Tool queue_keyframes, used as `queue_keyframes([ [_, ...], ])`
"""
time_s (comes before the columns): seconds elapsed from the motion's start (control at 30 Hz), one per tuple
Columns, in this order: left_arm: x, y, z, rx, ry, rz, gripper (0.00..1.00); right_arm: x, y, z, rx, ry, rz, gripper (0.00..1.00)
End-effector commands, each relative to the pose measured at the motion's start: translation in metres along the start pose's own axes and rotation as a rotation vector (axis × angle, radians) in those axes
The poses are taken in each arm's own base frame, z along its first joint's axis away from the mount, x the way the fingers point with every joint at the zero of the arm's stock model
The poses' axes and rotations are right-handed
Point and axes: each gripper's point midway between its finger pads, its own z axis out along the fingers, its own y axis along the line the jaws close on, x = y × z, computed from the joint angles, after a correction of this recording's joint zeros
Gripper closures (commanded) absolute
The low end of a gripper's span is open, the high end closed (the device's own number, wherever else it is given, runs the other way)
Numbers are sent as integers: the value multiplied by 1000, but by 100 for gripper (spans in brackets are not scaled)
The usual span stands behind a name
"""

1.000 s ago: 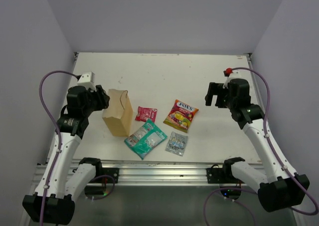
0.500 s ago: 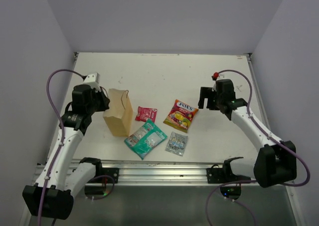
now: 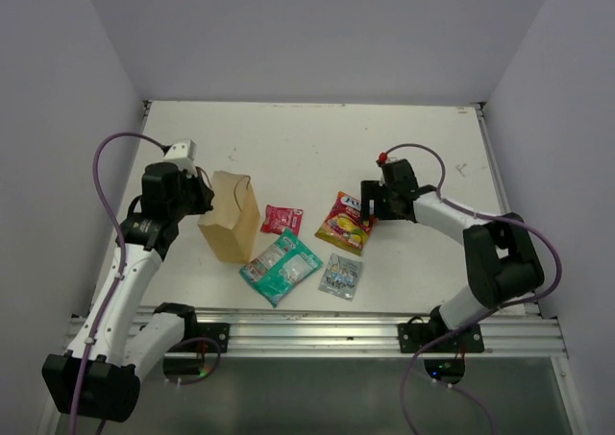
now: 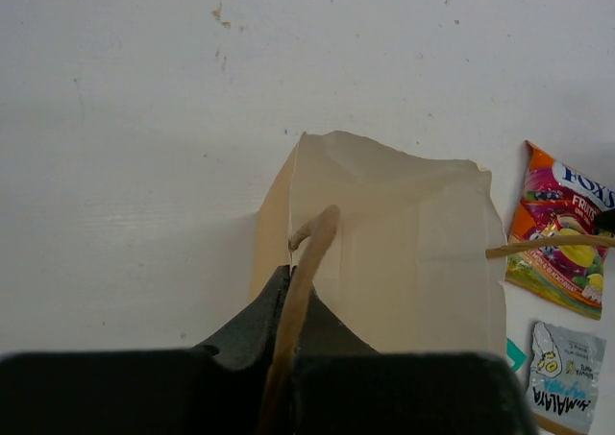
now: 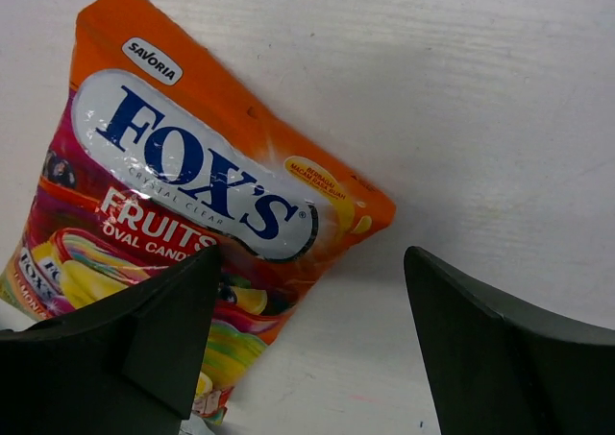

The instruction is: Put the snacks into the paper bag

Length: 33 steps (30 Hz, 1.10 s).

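The tan paper bag (image 3: 231, 219) stands upright at the left, its mouth open (image 4: 404, 253). My left gripper (image 3: 197, 197) is shut on the bag's near handle, and the strap runs up between the fingers (image 4: 290, 281). To the right of the bag lie the snacks: a small red packet (image 3: 282, 219), a teal-green bag (image 3: 281, 265), a silvery-blue packet (image 3: 341, 276) and a red-yellow fruit candy bag (image 3: 348, 221). My right gripper (image 3: 370, 207) is open just above the candy bag's upper right corner (image 5: 192, 176). One finger is over the print and the other over bare table (image 5: 310, 254).
The white table (image 3: 307, 147) is walled on three sides. An aluminium rail (image 3: 307, 329) carrying both arm bases runs along its near edge. Purple cables loop off each arm.
My left gripper has shut on the bag's handle. The right arm has swung left and down from the table's right side to the candy bag, its jaws narrowing a little.
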Motion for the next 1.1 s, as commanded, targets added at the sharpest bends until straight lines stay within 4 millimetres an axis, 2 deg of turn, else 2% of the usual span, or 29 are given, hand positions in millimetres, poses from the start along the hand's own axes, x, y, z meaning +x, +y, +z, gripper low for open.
queue_keyframes([
  [0.0, 0, -3, 2, 8, -7, 3, 100, -10, 10, 8, -20, -25, 29, 19],
  [0.1, 0, -3, 1, 8, -10, 6, 100, -1, 11, 14, -19, -4, 26, 20],
  [0.2, 0, -4, 0, 12, -12, 7, 100, 3, 10, 17, -16, 0, 20, 30],
  [0.23, 0, -4, 0, 12, -12, 7, 100, 5, 9, 19, -17, 3, 19, 42],
  [0.3, 0, -4, 0, 13, -13, 8, 100, 7, 16, 22, -61, 7, 10, 55],
  [0.47, -1, -5, 0, 14, -16, 7, 100, 15, 20, 34, -81, 37, 13, 75],
  [0.57, -1, -5, -1, 16, -20, 9, 100, 20, 16, 38, -67, 49, 9, 100],
  [0.77, -1, -4, -1, 10, -19, 8, 100, 17, 11, 33, -44, 18, 5, 100],
  [0.87, -1, -4, -1, 9, -22, 8, 100, 3, 16, 15, -43, -25, -18, 100],
  [0.9, -2, -4, -1, 8, -23, 8, 100, -9, 26, -1, -68, -67, -33, 100],
  [0.93, -1, -4, 0, 9, -21, 8, 100, -11, 23, -9, -35, -73, -46, 100],
  [0.97, -1, -4, 0, 10, -22, 10, 100, -26, 29, -22, -41, -116, -58, 100],
  [1.0, 0, -4, 1, 8, -18, 8, 100, -33, 36, -33, -44, -142, -76, 100],
  [1.03, 0, -4, 1, 9, -16, 10, 100, -52, 41, -57, -44, -202, -87, 100],
  [1.07, 1, -4, 2, 9, -13, 11, 100, -61, 44, -69, -47, -233, -89, 100],
])
